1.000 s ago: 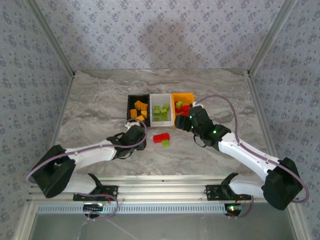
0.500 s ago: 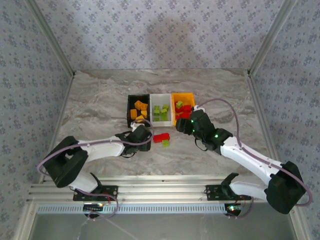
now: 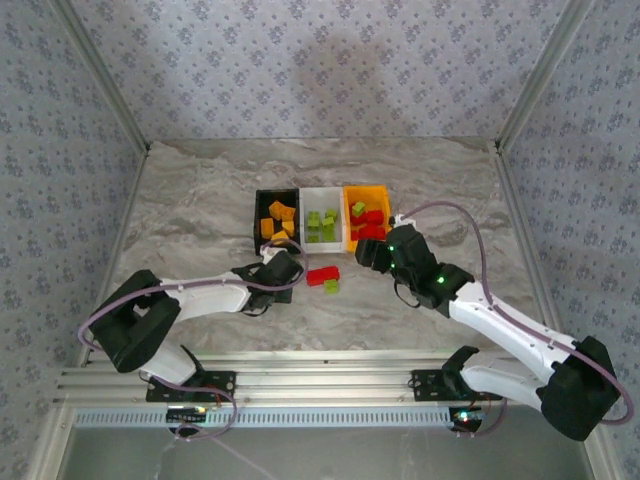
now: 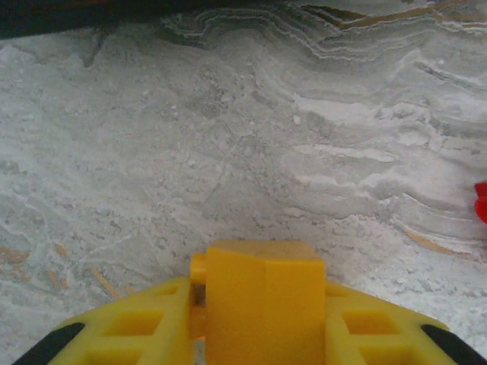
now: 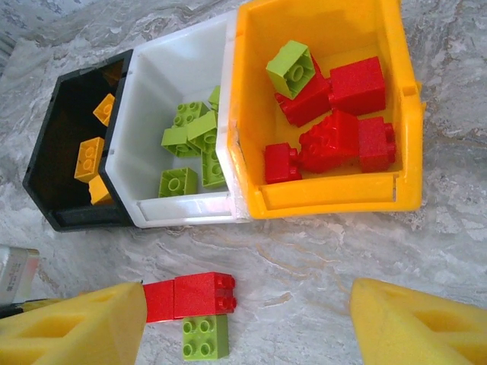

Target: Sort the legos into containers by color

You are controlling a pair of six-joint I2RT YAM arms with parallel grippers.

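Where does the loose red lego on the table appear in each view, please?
Top external: red lego mid-table, before the white bin.
Left wrist: probably the red lego, a sliver at the right edge.
Right wrist: red lego bottom, left of centre.
Shared landmark: green lego at its near side.

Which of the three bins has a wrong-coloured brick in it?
The orange-yellow bin: one lime green brick lies on its red bricks. The black bin holds only orange-yellow bricks, the white bin only green bricks.

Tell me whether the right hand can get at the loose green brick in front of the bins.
Probably yes. The right hand is open close by, and nothing covers the green brick. The red brick right beside it could get caught too.
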